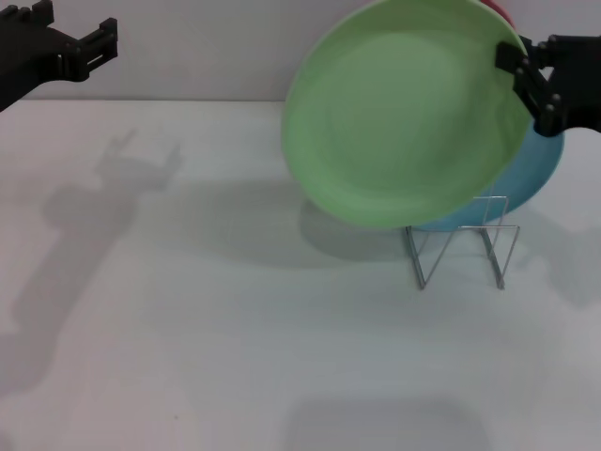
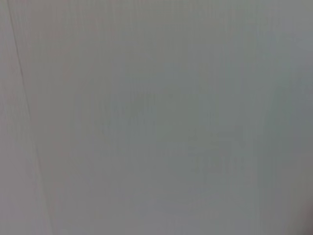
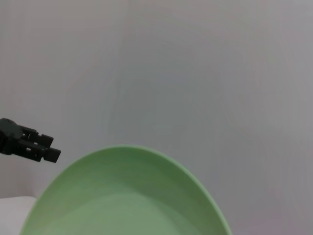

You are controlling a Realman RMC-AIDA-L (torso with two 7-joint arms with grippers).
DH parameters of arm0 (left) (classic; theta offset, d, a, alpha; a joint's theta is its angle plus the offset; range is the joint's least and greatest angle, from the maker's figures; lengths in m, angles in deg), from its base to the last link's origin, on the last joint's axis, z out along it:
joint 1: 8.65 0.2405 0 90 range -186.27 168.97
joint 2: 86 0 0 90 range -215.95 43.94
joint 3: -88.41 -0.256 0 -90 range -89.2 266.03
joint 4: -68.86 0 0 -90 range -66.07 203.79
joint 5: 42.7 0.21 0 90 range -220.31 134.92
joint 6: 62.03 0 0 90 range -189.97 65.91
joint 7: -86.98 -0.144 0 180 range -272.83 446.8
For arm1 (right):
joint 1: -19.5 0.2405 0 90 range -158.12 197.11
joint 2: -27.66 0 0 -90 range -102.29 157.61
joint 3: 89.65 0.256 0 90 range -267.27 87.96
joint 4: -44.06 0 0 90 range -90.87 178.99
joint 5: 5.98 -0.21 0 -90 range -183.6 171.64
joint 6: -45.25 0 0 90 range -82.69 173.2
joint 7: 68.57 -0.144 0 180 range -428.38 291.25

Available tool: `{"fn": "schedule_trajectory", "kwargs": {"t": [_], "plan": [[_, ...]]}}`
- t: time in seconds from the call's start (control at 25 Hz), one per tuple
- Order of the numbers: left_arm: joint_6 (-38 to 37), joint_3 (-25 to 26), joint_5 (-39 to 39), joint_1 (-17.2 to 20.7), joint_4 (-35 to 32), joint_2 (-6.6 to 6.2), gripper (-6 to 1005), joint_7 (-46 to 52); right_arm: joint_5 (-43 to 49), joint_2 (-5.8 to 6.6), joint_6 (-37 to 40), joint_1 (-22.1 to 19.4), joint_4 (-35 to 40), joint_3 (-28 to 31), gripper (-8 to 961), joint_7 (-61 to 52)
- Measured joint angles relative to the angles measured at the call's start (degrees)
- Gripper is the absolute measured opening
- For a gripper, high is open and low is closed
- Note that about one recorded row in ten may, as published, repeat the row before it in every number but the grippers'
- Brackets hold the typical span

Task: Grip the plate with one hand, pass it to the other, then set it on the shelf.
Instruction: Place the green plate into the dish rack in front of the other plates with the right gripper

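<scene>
the green plate (image 1: 406, 113) hides most of a turquoise plate (image 1: 535, 178) and a red edge (image 1: 500, 9) behind it, and the left wrist view shows only blank grey. the right gripper (image 1: 528, 83) pinches the green plate's right rim, holding it tilted in the air above the wire rack (image 1: 460, 240). the left gripper (image 1: 94, 45) hangs well apart at upper left, fingers spread and empty.

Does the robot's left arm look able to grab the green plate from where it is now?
Probably not yet: the left gripper is raised far off to the side, well apart from the light green plate, which the right gripper holds above the wire rack.
</scene>
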Motion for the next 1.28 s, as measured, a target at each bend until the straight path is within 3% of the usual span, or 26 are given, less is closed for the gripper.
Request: {"fn": "schedule_trajectory", "kwargs": {"t": [0.28,0.52,1.28], "plan": [[0.2,0.3,0.0,-1.8,-2.1,-0.02,747,0.1,-4.1,-0.10,-5.0,-0.8,4.2,4.5,36,6.1],[0.4,0.3,0.0,-3.9,-4.4,-0.02,747,0.1,-4.4,0.08,-10.8,0.9,8.0,10.1,35,10.2],[0.5,-0.2,0.0,-7.0,-8.0,0.14,745,0.2,-6.7,0.25,-18.2,3.4,13.7,17.2,36,22.3]]}}
